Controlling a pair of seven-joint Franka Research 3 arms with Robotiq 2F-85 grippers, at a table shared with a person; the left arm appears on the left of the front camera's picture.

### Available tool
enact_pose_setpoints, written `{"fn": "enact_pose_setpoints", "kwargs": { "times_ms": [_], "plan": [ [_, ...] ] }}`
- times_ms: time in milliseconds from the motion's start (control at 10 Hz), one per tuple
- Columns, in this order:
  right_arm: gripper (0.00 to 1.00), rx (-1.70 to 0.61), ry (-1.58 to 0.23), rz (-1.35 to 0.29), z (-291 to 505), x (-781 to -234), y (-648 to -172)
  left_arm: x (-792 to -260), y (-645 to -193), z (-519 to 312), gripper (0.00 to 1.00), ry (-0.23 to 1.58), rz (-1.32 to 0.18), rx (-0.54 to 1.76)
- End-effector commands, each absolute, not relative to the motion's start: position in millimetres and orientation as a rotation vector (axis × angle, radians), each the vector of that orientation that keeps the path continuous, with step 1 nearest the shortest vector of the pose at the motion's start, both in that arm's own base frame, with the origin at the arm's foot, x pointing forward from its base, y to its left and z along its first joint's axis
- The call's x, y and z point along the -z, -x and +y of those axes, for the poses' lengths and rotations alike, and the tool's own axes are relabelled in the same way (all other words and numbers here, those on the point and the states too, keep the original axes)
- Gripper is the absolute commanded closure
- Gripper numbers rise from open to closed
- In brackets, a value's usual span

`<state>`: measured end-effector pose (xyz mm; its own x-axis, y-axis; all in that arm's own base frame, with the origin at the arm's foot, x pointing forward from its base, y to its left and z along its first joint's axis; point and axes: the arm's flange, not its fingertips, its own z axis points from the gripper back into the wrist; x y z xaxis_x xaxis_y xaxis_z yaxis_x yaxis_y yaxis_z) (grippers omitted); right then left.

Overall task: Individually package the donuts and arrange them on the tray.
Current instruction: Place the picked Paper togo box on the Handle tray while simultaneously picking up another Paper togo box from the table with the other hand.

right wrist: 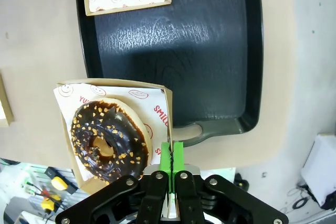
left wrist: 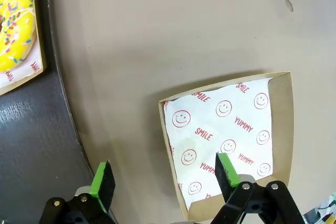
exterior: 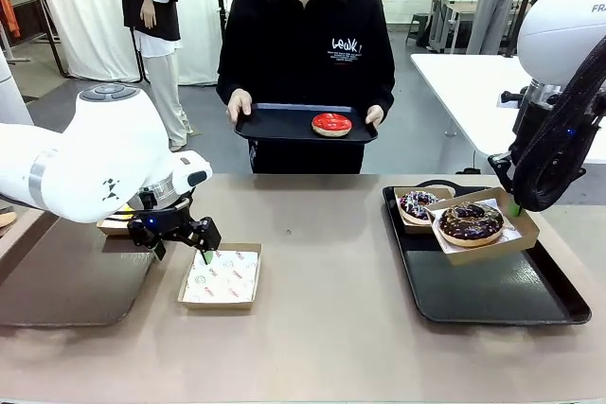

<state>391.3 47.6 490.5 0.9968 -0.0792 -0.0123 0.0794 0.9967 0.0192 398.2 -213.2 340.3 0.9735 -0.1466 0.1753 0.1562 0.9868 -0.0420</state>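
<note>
My right gripper (right wrist: 171, 157) is pinching the edge of a box (right wrist: 157, 90) carrying the chocolate donut (exterior: 471, 221) above the tray (exterior: 511, 295) at right. My left gripper (left wrist: 164, 179) is hanging wide open over an empty box (exterior: 222, 277), lower left. The person is holding the red donut (exterior: 331, 124) on another tray (exterior: 275, 123), top centre.

The right hand (right wrist: 171, 157) pinches the boxed chocolate donut's (right wrist: 108, 139) box wall above a black tray (right wrist: 210, 51).
</note>
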Motion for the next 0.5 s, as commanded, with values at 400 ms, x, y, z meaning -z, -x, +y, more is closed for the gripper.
{"fn": "enact_pose_setpoints", "kwargs": {
  "times_ms": [400],
  "plan": [
    [0.99,0.102,0.011,-0.162,51.9,-457.7,-389.6,-347.5,-371.0,-224.4,0.00,0.024,-0.105,0.126]
  ]
}}
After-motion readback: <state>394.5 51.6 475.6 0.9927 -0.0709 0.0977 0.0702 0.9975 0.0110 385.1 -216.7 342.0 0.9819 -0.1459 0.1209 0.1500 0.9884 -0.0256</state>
